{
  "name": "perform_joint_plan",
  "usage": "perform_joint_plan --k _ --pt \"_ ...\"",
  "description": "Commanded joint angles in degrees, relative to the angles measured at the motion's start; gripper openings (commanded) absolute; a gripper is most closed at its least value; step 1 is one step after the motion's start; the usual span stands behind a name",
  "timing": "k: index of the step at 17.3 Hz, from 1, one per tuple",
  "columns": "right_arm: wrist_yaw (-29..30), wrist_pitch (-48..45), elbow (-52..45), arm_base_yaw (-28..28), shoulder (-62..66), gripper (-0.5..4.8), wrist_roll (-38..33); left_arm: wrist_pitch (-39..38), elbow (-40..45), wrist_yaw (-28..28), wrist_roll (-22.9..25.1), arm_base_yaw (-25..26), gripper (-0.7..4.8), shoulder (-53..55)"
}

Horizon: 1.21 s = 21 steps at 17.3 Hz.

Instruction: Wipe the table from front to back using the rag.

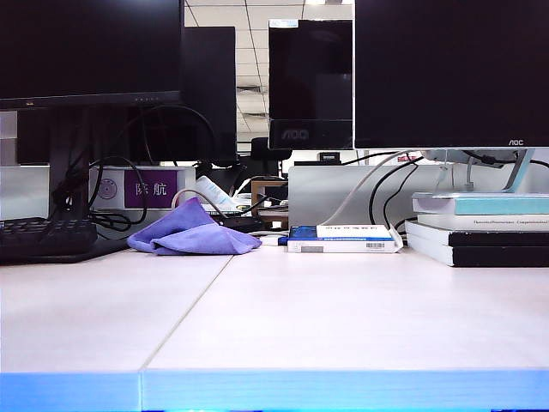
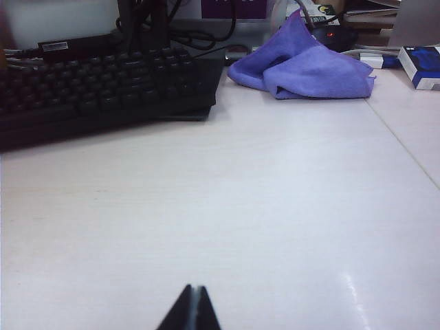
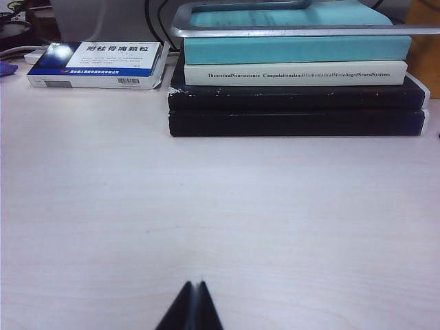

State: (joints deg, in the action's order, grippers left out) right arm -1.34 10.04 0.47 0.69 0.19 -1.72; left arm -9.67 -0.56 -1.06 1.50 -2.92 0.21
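Observation:
The lavender-purple rag [image 1: 192, 234] lies crumpled in a heap at the back left of the pale table [image 1: 326, 318], just right of the keyboard. The left wrist view shows the rag [image 2: 302, 65] far ahead of my left gripper [image 2: 194, 289], whose jaws are pressed together with nothing between them, low over bare table. My right gripper [image 3: 193, 284] is likewise shut and empty over the table [image 3: 227, 206], well short of the book stack. Neither gripper shows in the exterior view.
A black keyboard [image 2: 96, 89] sits at the back left beside the rag. A blue-and-white box [image 3: 96, 64] and a stack of books [image 3: 295, 82] stand at the back right. Monitors [image 1: 450, 69] and cables line the rear. A seam [image 1: 184, 313] runs across the table.

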Motion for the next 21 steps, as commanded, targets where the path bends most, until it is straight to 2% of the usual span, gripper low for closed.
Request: perform_joint_plan --k 1,6,8,9,12,15,17,21 --pt "0.2 -0.2 -0.4 0.0 -0.1 -0.01 -0.2 -1.1 0.1 -0.2 0.0 0.1 -0.05 -0.1" --pt "0.2 -1.1 -0.4 0.0 -0.1 -0.01 -0.7 -1.1 0.1 -0.3 -0.2 0.1 -0.05 -0.1" --pt "0.0 -3.9 0.4 0.0 -0.1 -0.01 -4.9 -0.5 0.1 -1.9 -3.3 0.1 -0.05 -0.1" --pt "-0.1 -5.6 1.8 0.0 -0.1 -0.01 -7.6 1.2 -0.3 -3.1 -6.2 0.1 -0.05 -0.1" --pt "-0.5 -5.8 8.6 0.0 0.4 -0.02 -8.4 3.1 -4.8 -5.5 -9.9 0.1 -0.05 0.7" --pt "-0.6 -5.8 17.8 0.0 5.9 -0.02 -8.4 4.9 -10.9 -5.8 -9.6 0.1 -0.05 5.6" --pt "2.1 -5.9 25.2 0.1 12.7 -0.02 -8.3 7.0 -15.5 -5.8 -8.3 0.1 -0.05 11.7" --pt "16.0 -5.9 41.1 0.4 29.3 -0.02 -6.9 9.4 -26.1 -5.2 -5.0 0.1 -0.05 27.3"
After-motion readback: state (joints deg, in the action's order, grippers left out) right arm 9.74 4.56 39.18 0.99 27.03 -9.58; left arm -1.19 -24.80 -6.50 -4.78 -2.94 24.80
